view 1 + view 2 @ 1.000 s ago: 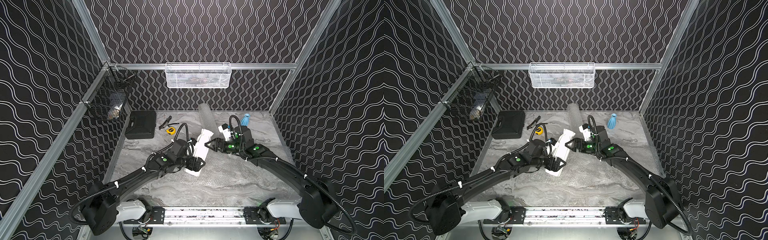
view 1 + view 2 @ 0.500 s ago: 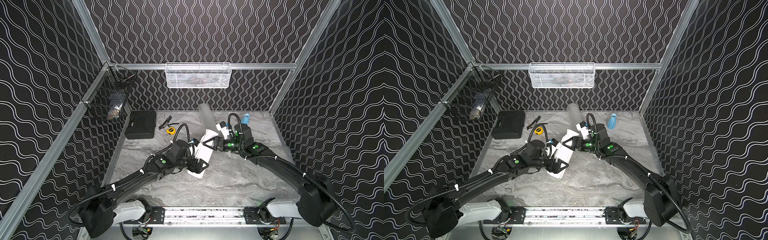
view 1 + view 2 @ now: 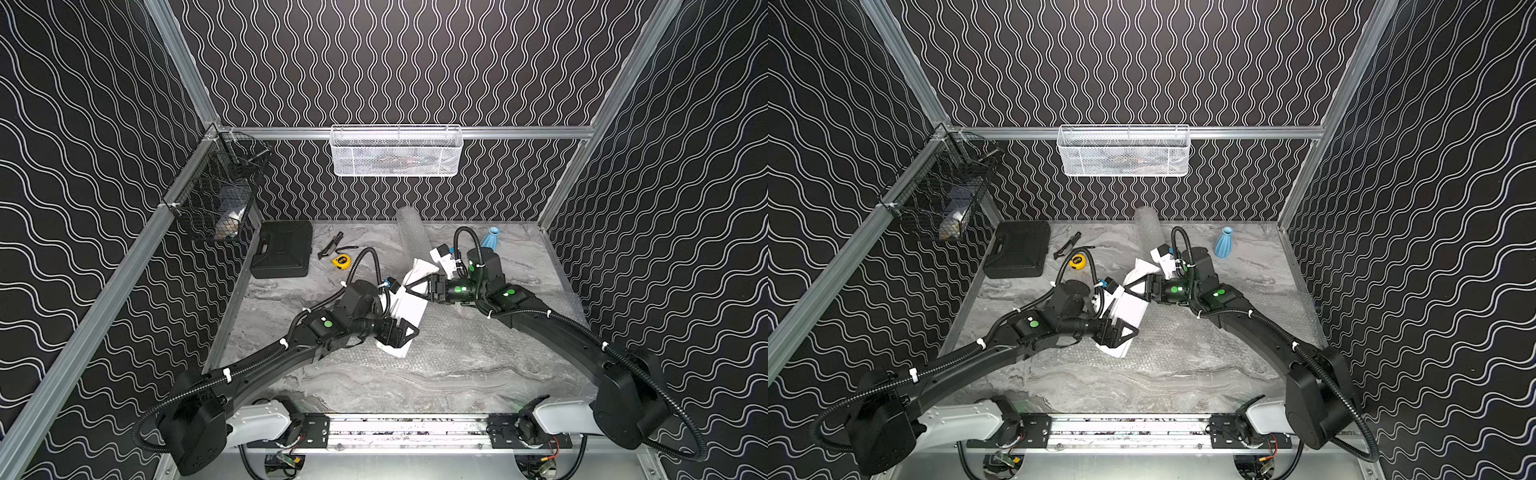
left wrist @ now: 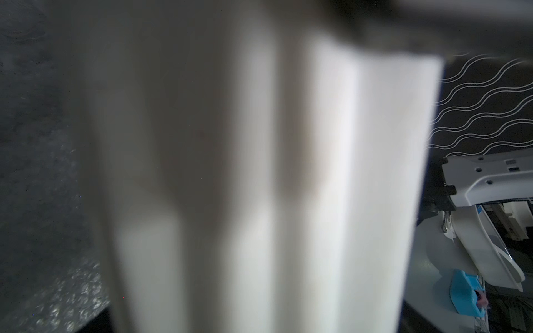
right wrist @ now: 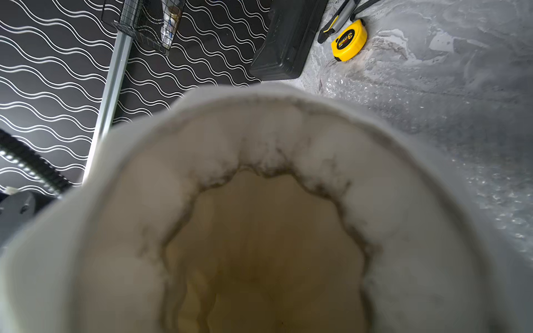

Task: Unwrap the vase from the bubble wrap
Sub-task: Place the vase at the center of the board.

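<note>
Two grippers meet on the white vase (image 3: 409, 307), a ribbed one hanging tilted above the table (image 3: 374, 386). The left gripper (image 3: 405, 336) is clamped around its lower end, and that arm's wrist camera sees little besides blurred white ribs. A second ago the right gripper (image 3: 411, 289) stood off from the upper end with its jaws spread wide. Now its fingers lie on either side of that end and the jaws are narrower, though whether they press on it cannot be told. The right wrist camera looks straight into the mouth of the white vase. Its top has also leaned a little closer to the right gripper than before.

The bubble wrap (image 3: 457, 332) lies as a flat clear sheet on the table beneath both grippers, and the white vase is bare. Past the right gripper's fingertips, toward the back wall, a roll (image 3: 409, 228) of the same material lies, and a blue vase (image 3: 490, 239) stands behind that arm's wrist.
</note>
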